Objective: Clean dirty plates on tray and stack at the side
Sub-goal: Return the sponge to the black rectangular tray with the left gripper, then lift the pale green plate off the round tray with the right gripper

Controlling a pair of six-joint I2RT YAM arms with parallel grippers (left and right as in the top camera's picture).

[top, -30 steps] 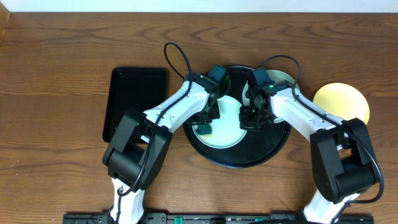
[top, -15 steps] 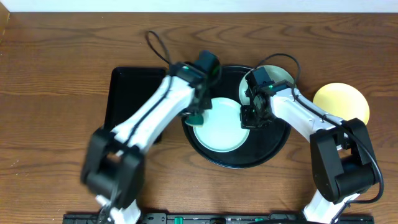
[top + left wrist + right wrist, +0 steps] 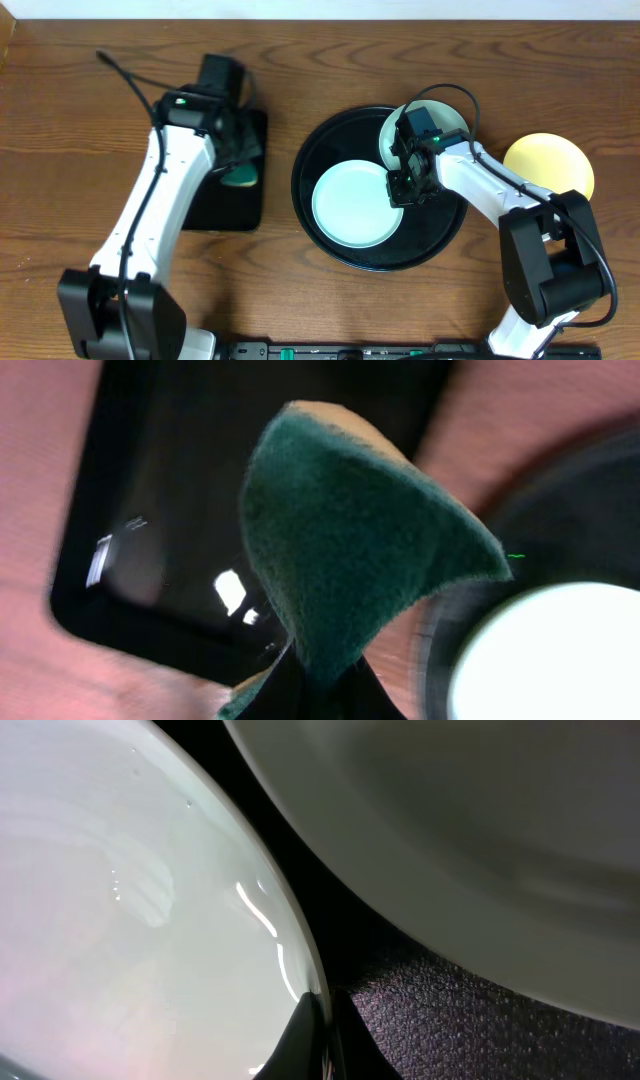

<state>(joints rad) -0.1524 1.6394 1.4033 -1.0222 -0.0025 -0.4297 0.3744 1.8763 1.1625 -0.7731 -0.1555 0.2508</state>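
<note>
A pale mint-green plate [image 3: 352, 205] lies in the round black tray [image 3: 312, 150], its face plain with no streak. My right gripper [image 3: 397, 190] is shut on that plate's right rim [image 3: 300, 975], one finger on each side. A second mint-green plate [image 3: 445, 122] sits at the tray's back right, partly under my right arm, and fills the top right of the right wrist view [image 3: 480, 840]. A pale yellow plate [image 3: 548, 165] rests on the table right of the tray. My left gripper [image 3: 240, 165] is shut on a dark green sponge [image 3: 350, 550] over the rectangular tray.
The smaller rectangular black tray [image 3: 215, 205] lies left of the round tray, with a strip of bare wood between them. Both arms' bases stand at the table's front edge. The rectangular tray [image 3: 180, 500] shows glossy under the sponge.
My left arm has swung left off the round tray, carrying the sponge over to the rectangular tray. The right gripper has kept its hold on the plate's rim.
</note>
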